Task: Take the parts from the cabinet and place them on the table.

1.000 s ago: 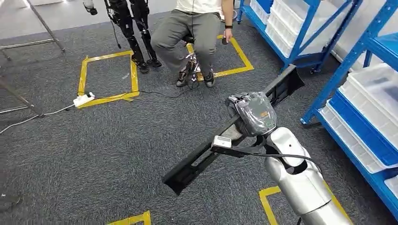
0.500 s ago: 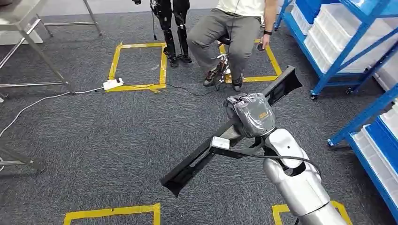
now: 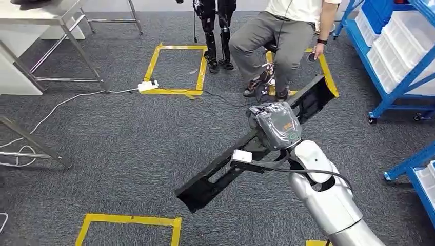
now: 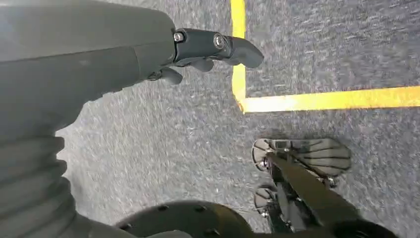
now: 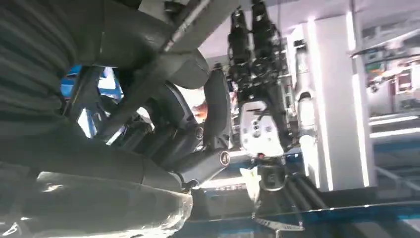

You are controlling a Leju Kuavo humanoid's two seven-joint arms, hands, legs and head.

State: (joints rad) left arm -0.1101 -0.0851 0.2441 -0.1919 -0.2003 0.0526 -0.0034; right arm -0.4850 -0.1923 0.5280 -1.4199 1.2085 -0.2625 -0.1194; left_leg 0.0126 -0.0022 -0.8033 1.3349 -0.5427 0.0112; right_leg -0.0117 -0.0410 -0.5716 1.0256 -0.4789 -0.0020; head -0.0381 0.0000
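Observation:
A long black part with cut-outs in it stretches slantwise over the carpet, from low centre up toward the seated person's feet. My right hand, wrapped in clear film, grips it near its middle at chest height. In the right wrist view the dark fingers curl round the part. My left hand hangs over the carpet with nothing in it, its fingers loosely apart. A metal table stands at the far left with something dark on its top.
A person sits on a stool straight ahead, next to another robot's black legs. Blue shelves with white bins line the right side. Yellow tape squares, a white power strip and its cable lie on the carpet.
The whole picture has slid to the right, so the camera has turned left: the table came in at upper left and the shelves moved off right. My right hand holds the part as before.

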